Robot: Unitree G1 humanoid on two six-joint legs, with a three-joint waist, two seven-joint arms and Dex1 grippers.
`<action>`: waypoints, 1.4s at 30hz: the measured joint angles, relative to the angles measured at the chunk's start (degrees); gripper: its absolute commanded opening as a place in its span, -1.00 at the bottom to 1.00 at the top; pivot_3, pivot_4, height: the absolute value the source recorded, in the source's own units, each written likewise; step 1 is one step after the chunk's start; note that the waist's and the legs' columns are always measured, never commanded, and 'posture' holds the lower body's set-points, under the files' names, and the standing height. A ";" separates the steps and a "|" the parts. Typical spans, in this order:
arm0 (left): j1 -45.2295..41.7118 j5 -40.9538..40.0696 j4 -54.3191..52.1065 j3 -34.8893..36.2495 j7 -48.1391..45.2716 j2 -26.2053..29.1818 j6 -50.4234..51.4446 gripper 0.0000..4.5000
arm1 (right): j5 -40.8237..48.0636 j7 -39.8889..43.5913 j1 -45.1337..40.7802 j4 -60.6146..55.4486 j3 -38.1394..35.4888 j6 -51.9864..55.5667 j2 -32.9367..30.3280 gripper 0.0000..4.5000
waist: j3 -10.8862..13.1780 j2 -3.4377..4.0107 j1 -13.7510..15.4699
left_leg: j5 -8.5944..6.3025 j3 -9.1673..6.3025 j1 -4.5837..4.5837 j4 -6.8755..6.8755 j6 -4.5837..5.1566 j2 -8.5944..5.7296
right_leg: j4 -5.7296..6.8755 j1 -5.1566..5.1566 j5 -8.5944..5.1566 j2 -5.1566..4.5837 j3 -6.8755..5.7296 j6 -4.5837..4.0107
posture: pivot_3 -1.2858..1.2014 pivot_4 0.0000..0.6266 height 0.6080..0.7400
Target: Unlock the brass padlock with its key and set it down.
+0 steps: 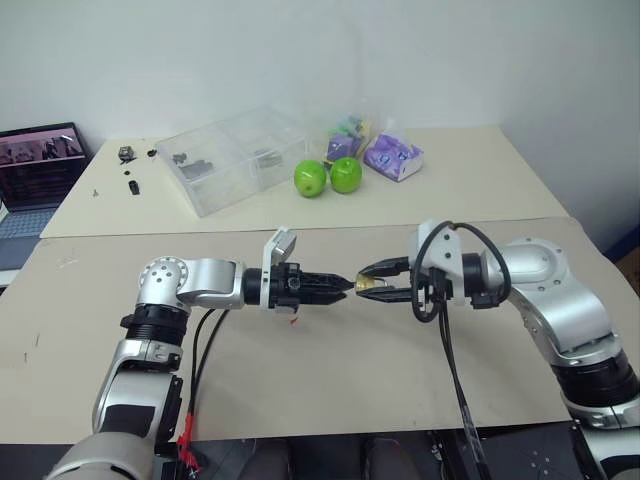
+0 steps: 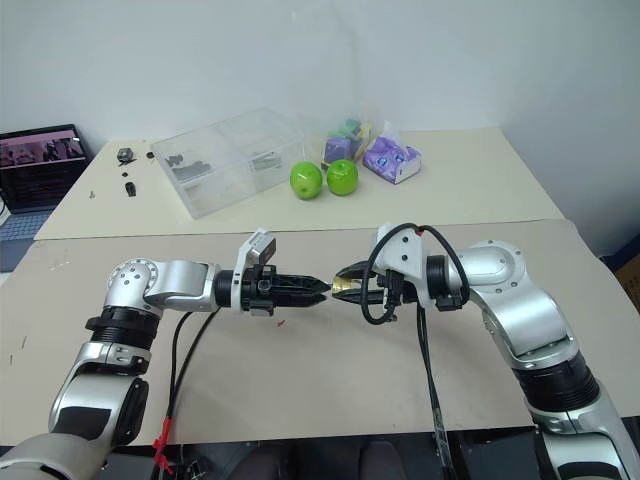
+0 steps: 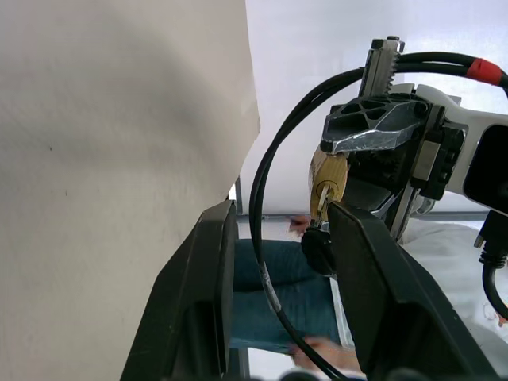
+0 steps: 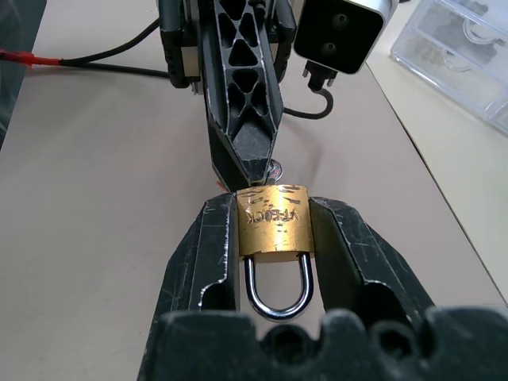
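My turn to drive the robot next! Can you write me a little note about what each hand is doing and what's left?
Right hand: shut on the brass padlock, held above the table, shackle toward the wrist.
Left hand: shut on the key, tip at the padlock's keyhole end.
Done: both things picked up and brought together.
Left: whether the key has turned cannot be told; the shackle looks closed. Unlock it, then set it down.

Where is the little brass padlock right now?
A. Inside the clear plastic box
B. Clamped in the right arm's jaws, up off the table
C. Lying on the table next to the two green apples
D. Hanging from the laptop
B: the right wrist view shows the brass padlock squeezed between the right gripper's two black fingers, shackle loop pointing back toward the wrist, while the left gripper meets it tip to tip above the table.
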 measured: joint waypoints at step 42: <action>-2.87 41.61 -28.25 -9.86 -40.87 9.94 -10.69 -0.96 | 2.14 -0.81 0.15 -2.68 0.02 4.85 -0.39 -0.59 | 0.02 -0.02 -0.07 | -0.01 0.52 -0.02 -0.08 0.01 0.04 | -0.17 0.04 0.00 0.08 0.00 -0.03 | 0.03 -0.52 1.00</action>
